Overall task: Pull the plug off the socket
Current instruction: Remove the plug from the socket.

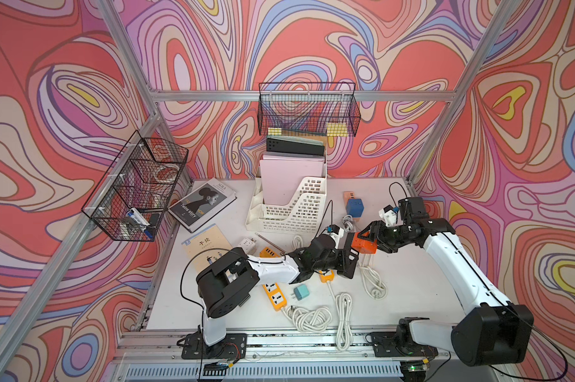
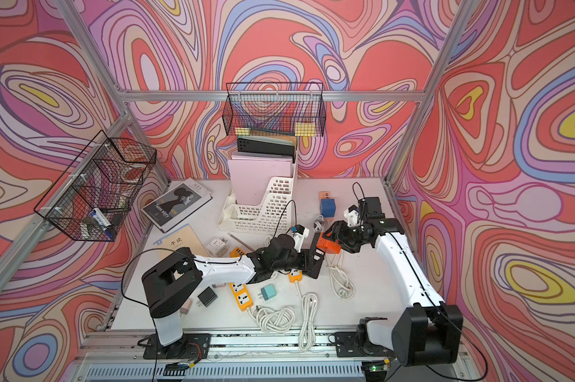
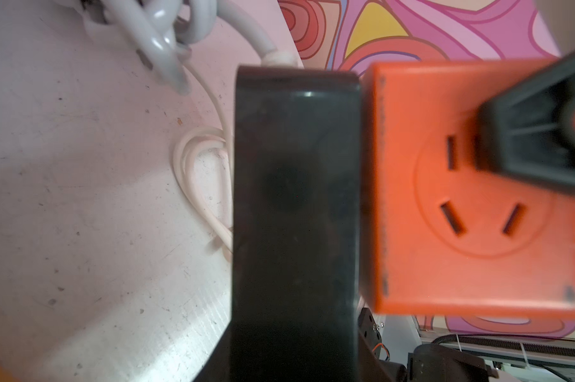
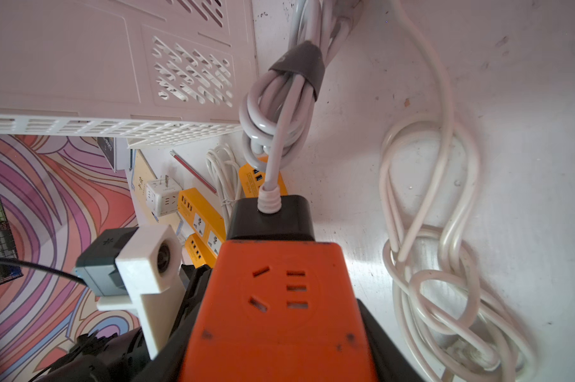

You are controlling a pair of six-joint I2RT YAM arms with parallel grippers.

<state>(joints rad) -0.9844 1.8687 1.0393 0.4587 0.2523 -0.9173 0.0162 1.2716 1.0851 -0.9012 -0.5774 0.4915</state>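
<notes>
Top views, both: the two arms reach inward and meet over the middle of the tabletop (image 1: 411, 281). The left arm lies low, forearm nearly level, wrist turned toward the right arm. The right arm rises from its base, elbow raised, forearm sloping down to the meeting point.

The right pincer (image 1: 368, 238) is clamped on the orange adapter cube (image 1: 363, 247), with one black finger across an outlet face. The left pincer (image 1: 348, 254) is closed tight on the black power strip. The strip sits flush against the cube's side face, between the two pincers. Neither wrist view shows a gap at the seam.

Hard to make out:
- The cube's prongs are hidden at the seam, so I cannot tell how deeply the cube is seated.
- The left wrist view is soft, and the power strip fills its centre. The left fingers merge with it, black on black.
- The cube (image 3: 444, 198) is cut off at that frame's edge.

Materials:
- Cube: matte orange plastic, rounded corners, scuffed, slotted outlets inside a circular ring.
- Power strip: glossy black and boxy, with a ribbed white strain relief.
- White cord (image 4: 272, 158): runs from the power strip to a coil bound by a grey strap (image 4: 299, 66).
- Cream cable (image 4: 428, 231): looped, lying on the scratched white tabletop nearby.
</notes>
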